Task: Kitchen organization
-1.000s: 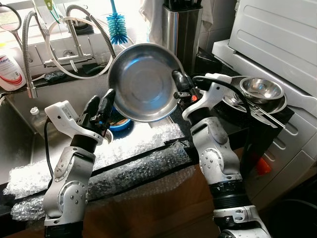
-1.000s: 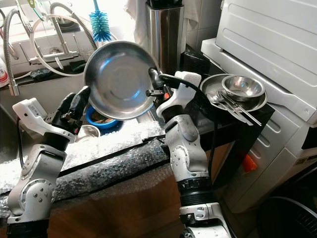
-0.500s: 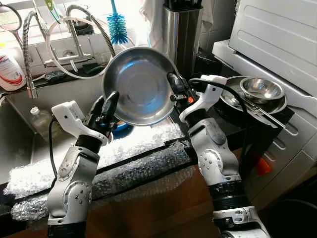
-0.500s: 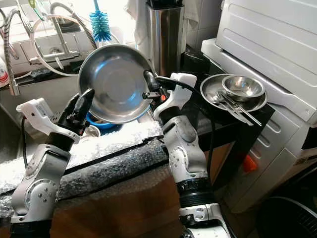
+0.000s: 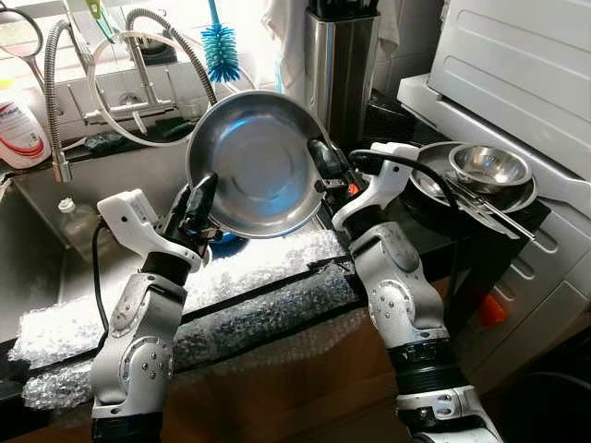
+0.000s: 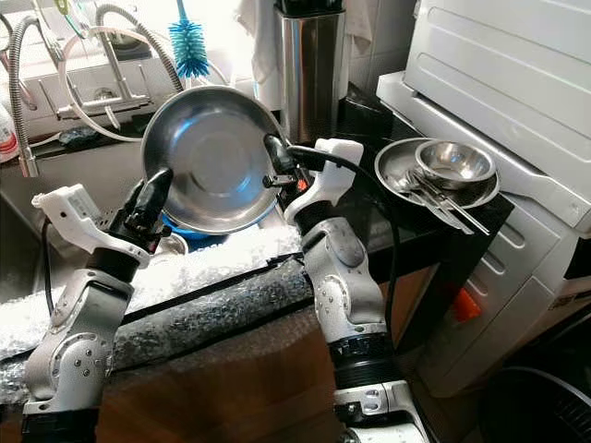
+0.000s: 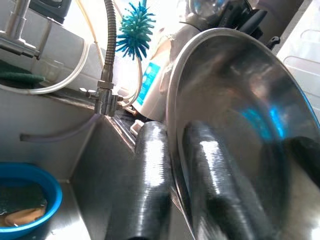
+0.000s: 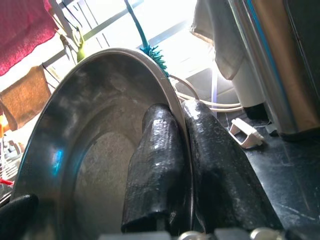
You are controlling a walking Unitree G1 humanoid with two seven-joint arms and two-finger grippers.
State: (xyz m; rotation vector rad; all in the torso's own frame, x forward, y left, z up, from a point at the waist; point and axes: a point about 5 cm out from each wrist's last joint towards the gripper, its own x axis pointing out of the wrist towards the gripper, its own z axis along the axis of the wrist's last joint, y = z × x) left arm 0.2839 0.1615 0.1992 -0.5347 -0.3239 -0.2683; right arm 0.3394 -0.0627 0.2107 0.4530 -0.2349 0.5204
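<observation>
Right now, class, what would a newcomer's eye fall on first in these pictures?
The large steel bowl held up on edge above the sink, its hollow facing the camera. The left end effector and the right end effector each pinch its rim from opposite sides. To the right, small steel bowls and cutlery stack on a black stand.

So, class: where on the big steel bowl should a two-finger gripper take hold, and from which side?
On the thin rim, one finger inside and one outside. The bowl is tilted on edge, wide and smooth, so only the rim fits. Come from opposite sides, as the left gripper and right gripper do.
</observation>
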